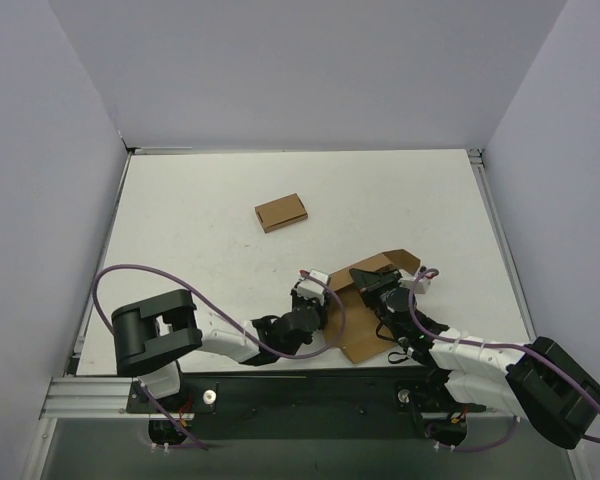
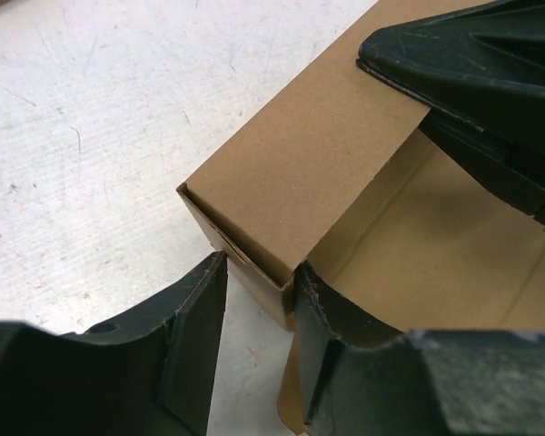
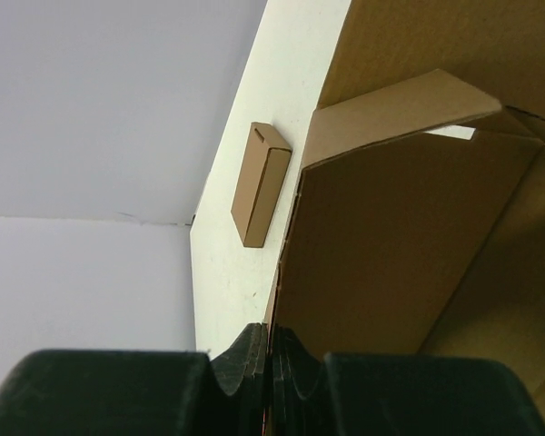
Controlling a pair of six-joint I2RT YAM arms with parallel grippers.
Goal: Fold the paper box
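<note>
The paper box (image 1: 363,342) lies partly folded at the near middle of the table, between my two arms. In the left wrist view its brown top panel (image 2: 309,154) and one raised corner fill the middle. My left gripper (image 2: 259,309) straddles that corner: the right finger (image 2: 345,354) lies inside against the wall, while the left finger (image 2: 186,336) stands outside with a gap, so the jaws are open. My right gripper (image 3: 272,350) is shut on the thin edge of an upright panel of the paper box (image 3: 391,245). Its black fingers (image 2: 472,64) show above the box.
A smaller, flat brown cardboard box (image 1: 281,212) lies apart toward the back middle of the white table (image 1: 180,230), and also shows in the right wrist view (image 3: 259,186). Pale walls enclose the table on three sides. A purple cable (image 1: 160,275) loops over the left arm.
</note>
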